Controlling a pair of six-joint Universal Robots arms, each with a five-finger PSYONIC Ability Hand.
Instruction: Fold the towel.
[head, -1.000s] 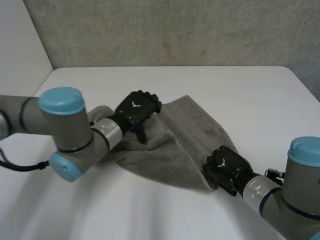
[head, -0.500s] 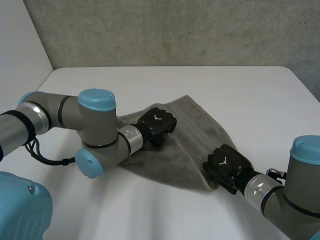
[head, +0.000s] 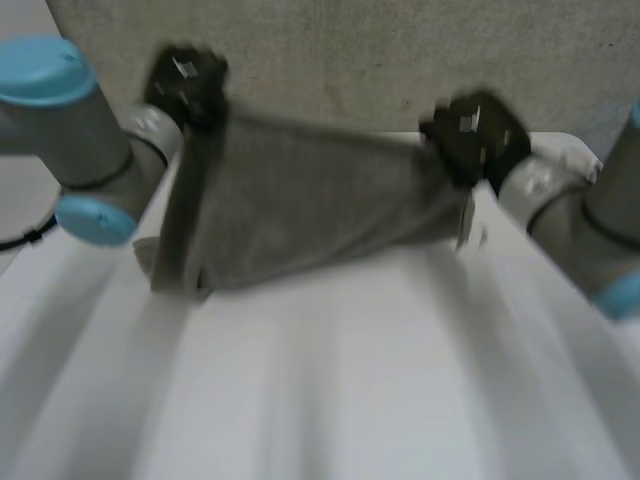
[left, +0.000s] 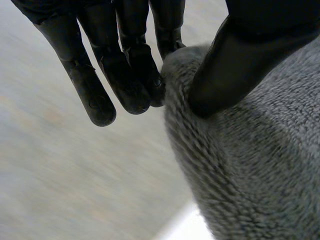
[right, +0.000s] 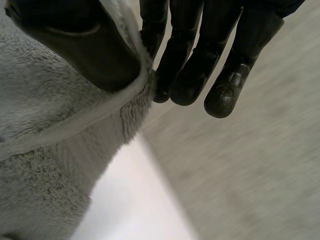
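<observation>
tabletop (head: 350, 400): white, nearest the camera, spreading below and in front of the cloth.
towel (head: 300, 200): grey and fluffy, hanging in the air over the far part of the tabletop, spread like a sheet between the two arms. It hangs deepest on the left side, and its lowest corner is close to the tabletop. Whether that corner touches cannot be told.
long axis: side to side, along the top edge that runs from one robot hand to the other. The left end of that edge sits higher in the head view than the right end.
left robot hand (head: 185, 80): at the towel's upper left corner. The thumb presses the pile against nearly straight fingers behind the edge, so it is pinching the cloth.
right robot hand (head: 475, 135): at the upper right corner, with the thumb on the hemmed edge and the fingers behind it, pinching the towel in the same way.
what the move turns on: neither arm is nearer, as each has its own corner. The fold likely depends on both lowering that top edge evenly so the hanging part lays flat.
wall (head: 350, 60): grey, farthest back, behind both hands.
</observation>
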